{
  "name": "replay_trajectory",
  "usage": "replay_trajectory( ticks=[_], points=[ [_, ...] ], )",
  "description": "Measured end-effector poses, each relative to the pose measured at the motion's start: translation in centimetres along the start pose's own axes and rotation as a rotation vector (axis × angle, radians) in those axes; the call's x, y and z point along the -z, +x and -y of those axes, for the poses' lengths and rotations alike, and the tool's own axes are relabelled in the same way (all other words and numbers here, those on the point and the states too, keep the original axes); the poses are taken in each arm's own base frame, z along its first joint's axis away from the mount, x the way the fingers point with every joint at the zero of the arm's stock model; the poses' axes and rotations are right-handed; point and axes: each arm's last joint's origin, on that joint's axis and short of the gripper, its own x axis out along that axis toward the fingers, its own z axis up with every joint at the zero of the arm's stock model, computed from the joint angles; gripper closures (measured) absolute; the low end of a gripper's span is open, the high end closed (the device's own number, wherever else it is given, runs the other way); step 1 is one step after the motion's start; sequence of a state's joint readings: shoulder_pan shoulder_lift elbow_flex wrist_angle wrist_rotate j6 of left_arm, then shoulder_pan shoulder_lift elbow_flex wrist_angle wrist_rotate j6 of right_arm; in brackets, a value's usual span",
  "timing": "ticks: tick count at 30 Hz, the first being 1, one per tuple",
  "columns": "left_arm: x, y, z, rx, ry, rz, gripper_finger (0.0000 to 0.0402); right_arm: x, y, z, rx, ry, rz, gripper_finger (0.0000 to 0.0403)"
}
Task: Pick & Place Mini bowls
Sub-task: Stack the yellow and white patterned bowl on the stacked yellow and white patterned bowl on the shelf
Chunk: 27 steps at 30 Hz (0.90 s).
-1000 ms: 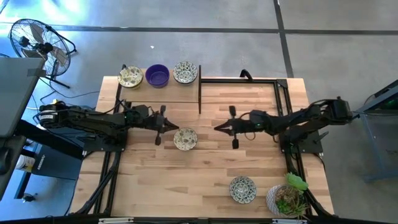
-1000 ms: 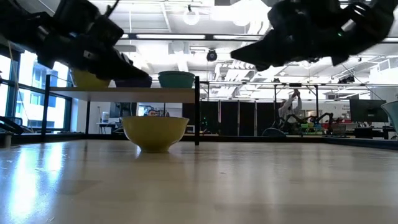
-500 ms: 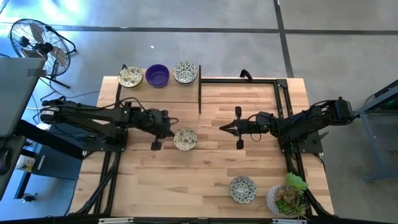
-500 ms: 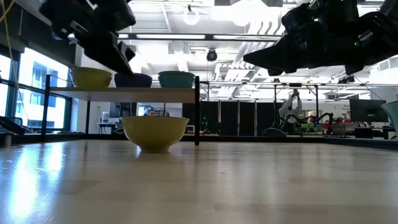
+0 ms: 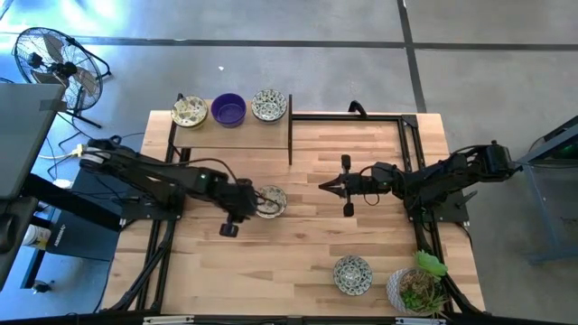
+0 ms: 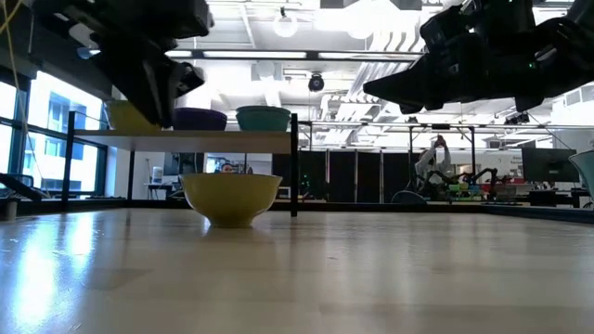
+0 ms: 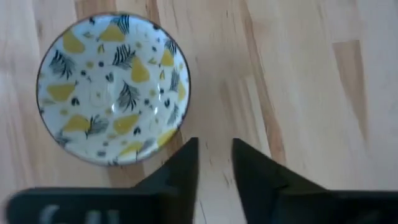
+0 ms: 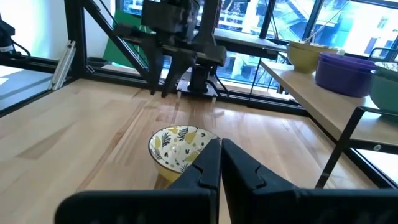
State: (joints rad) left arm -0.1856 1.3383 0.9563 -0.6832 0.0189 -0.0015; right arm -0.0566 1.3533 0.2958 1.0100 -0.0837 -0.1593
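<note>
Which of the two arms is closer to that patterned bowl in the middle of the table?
Left. The left gripper hangs right at the bowl, above its rim. The right gripper waits farther off across bare table, fingers nearly together.

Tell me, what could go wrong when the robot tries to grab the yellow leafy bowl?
The left end effector hangs above the patterned bowl with its fingers close together and off to one side of the rim, so it might miss the bowl or nudge it across the table. The right end effector waits near the middle, where the arms might bump.
</note>
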Motion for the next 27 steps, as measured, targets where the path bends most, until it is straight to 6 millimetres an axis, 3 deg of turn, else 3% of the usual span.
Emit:
replay_trajectory(
  ticks=[4,8,15,20,27],
  points=[
    [-1.3,1.2,-0.1,-0.004,0.015,-0.031,0.0248,0.0,0.0,0.0,-0.001,0.001,-0.004,0.0402],
    [-2.9,2.3,-0.1,-0.003,0.016,-0.042,0.0214,0.1,0.0,0.0,-0.001,0.002,-0.008,0.0401],
    [-5.2,4.2,-0.2,-0.033,-0.103,-0.129,0.0209,0.2,0.0,0.0,-0.002,0.0,-0.019,0.0401],
    [-6.0,6.0,-0.3,-0.067,-0.16,-0.194,0.0208,0.2,0.0,0.0,-0.003,-0.003,-0.026,0.0402],
    [-6.1,7.0,-0.6,-0.165,-0.24,-0.197,0.0208,0.3,0.0,-0.1,-0.005,-0.003,-0.035,0.0402]
  ],
)
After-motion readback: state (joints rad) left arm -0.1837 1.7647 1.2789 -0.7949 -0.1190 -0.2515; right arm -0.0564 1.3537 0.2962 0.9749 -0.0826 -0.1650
